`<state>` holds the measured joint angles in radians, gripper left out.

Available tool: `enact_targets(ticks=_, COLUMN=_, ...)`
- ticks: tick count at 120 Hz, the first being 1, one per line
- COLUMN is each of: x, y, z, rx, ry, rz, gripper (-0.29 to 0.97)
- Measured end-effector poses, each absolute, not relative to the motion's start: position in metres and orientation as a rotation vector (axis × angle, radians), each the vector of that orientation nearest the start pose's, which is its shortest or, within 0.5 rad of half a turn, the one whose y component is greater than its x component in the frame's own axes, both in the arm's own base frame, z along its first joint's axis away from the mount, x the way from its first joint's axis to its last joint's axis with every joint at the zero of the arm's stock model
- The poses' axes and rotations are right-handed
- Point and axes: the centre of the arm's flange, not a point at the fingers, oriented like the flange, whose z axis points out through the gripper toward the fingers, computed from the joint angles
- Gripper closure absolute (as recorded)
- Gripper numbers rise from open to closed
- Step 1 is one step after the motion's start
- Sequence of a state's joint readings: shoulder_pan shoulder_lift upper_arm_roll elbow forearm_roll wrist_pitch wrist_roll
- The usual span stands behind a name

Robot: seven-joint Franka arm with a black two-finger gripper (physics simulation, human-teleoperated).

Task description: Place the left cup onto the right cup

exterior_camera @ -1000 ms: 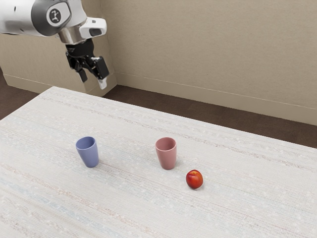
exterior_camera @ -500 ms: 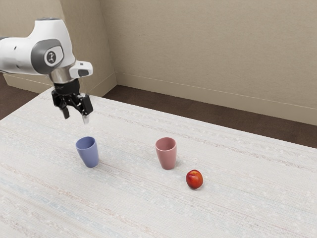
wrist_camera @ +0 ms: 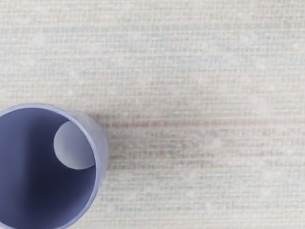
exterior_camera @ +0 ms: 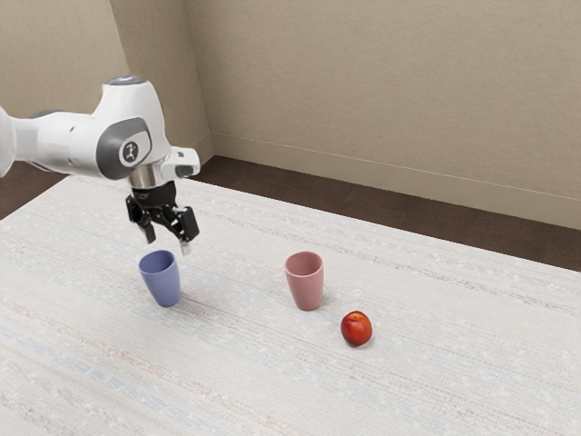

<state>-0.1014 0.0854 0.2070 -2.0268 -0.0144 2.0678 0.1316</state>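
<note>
Bright, soft, even light; the blue cup (exterior_camera: pixel 160 278) and pink cup (exterior_camera: pixel 304 281) cast only faint shadows.

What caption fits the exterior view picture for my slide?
Open gripper hovers above the blue cup; pink cup and red fruit sit nearby on the table.

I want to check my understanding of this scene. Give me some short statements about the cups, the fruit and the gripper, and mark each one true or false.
1. The blue cup stands upright on the table. True.
2. The gripper is shut on the blue cup. False: it hangs open just above the cup's rim.
3. The red fruit lies inside the pink cup. False: it lies on the table beside that cup, toward the exterior view's right.
4. The blue cup is empty. True: the wrist view shows its bare bottom.
</note>
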Motion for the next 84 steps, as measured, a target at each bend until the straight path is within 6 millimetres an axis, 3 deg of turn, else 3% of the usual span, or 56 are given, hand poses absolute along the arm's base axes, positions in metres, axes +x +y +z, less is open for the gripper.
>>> enact_targets(ticks=32, x=0.559, y=0.074, z=0.375, rx=-3.137, ry=-0.039, rz=0.087, gripper=0.0)
enact_targets(ticks=84, x=0.582, y=0.077, z=0.325, rx=-3.113, ry=-0.047, rz=0.107, gripper=0.0)
